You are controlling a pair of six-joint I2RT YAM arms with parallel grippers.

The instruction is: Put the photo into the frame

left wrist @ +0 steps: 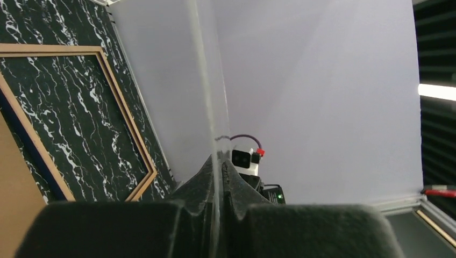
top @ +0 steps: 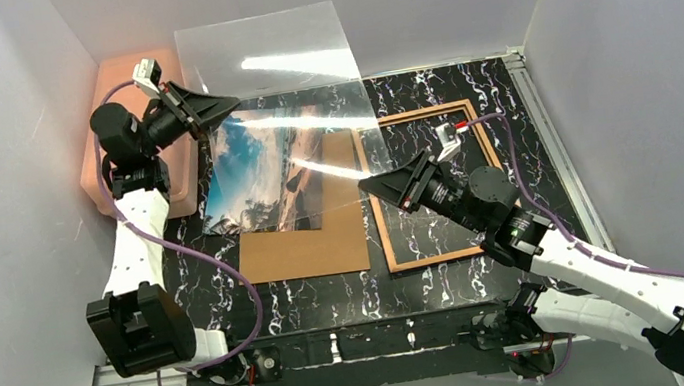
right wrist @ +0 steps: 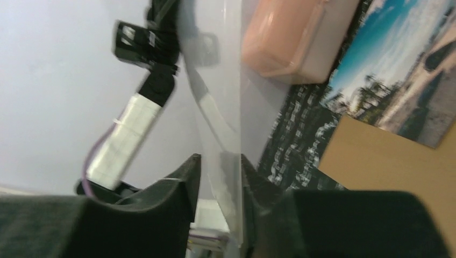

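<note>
Black marbled table [top: 430, 271] holds the frame [top: 433, 259]; left of it the photo [top: 254, 170] lies on a board [top: 305, 249]. Thin, glossy, floppy: probably pinch its overhanging edge. Left tool [top: 229, 101] clamps the raised pane [top: 268, 52]; right tool [top: 367, 184] stands slightly parted around it.

no text, label, brand, number or sign can be read anywhere in these views.
</note>
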